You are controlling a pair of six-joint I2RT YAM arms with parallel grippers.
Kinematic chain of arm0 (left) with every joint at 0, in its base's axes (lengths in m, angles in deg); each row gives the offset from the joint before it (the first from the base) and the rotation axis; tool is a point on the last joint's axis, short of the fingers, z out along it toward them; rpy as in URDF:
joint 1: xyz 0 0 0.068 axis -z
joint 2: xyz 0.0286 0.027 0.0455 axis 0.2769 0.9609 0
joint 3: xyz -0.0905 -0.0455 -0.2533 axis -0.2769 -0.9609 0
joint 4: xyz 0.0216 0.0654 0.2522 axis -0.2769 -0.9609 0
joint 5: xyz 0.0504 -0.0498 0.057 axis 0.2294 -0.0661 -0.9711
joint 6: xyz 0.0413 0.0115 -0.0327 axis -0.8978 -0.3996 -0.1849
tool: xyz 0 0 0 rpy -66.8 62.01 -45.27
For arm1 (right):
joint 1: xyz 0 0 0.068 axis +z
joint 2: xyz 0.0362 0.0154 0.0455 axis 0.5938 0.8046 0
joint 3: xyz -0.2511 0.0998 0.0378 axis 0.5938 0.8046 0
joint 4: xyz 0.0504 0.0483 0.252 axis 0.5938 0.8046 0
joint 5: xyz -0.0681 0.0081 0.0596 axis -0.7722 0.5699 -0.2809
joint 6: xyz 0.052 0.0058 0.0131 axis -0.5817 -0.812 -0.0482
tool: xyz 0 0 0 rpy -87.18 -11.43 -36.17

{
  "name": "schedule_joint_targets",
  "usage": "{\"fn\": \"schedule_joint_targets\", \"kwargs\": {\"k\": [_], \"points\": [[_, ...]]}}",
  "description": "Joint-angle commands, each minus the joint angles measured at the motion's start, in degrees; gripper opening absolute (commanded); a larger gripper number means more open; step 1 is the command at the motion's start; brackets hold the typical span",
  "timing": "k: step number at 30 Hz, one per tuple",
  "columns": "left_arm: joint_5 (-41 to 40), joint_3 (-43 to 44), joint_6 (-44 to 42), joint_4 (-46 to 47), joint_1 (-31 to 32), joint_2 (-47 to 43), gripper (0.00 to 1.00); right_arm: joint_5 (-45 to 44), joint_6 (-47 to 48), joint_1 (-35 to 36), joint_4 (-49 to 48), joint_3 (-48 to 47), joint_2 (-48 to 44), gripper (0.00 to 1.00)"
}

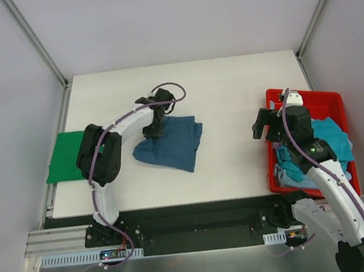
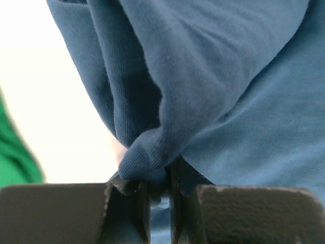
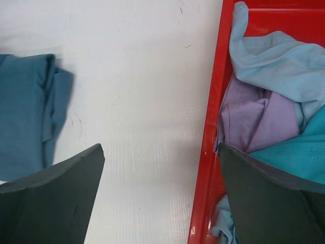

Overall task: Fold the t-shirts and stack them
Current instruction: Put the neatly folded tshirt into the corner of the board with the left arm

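Your left gripper (image 2: 160, 195) is clenched on a fold of the dark blue shirt (image 1: 176, 145). Your right gripper (image 3: 160, 150) hangs released over the rim of the red bin (image 3: 210, 127), at three o'clock from that shirt.

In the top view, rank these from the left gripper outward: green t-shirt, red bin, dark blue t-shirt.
From the left gripper:
1. dark blue t-shirt, pinched in its fingers, mid-table.
2. green t-shirt, at the table's left edge.
3. red bin, far right.
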Motion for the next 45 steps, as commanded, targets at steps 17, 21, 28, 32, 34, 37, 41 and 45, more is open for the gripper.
{"fn": "schedule_joint_targets", "kwargs": {"k": [17, 21, 28, 32, 34, 37, 41, 45], "points": [[-16.9, -18.3, -43.9, 9.2, -13.6, -29.4, 0.00, -6.6, 1.0, -1.7, 0.6, -1.2, 2.1, 0.96], [-16.3, -16.6, -48.7, 9.2, -17.5, -31.2, 0.00, -8.8, 1.0, -1.9, 0.6, -1.3, 1.6, 0.96], [-12.8, -13.0, -52.6, 9.2, -20.8, -35.8, 0.00, -10.4, 1.0, -2.0, 1.1, -1.6, 2.8, 0.96], [-12.8, -14.1, -53.9, 9.2, -21.3, -38.8, 0.00, -10.5, 1.0, -2.0, 1.5, -1.9, 3.8, 0.96], [-14.8, -13.7, -52.7, 9.1, -21.7, -39.3, 0.00, -10.3, 1.0, -1.9, 1.9, -2.0, 4.5, 0.96], [-16.7, -12.9, -52.3, 9.1, -22.0, -39.5, 0.00, -10.5, 1.0, -2.0, 2.6, -2.6, 5.2, 0.96], [-18.5, -11.1, -53.5, 8.8, -23.3, -39.5, 0.00, -10.4, 1.0, -2.0, 3.3, -2.8, 5.1, 0.96], [-18.3, -9.3, -54.5, 8.0, -25.7, -40.1, 0.00, -10.7, 1.0, -2.0, 3.1, -2.4, 4.5, 0.96]]}}
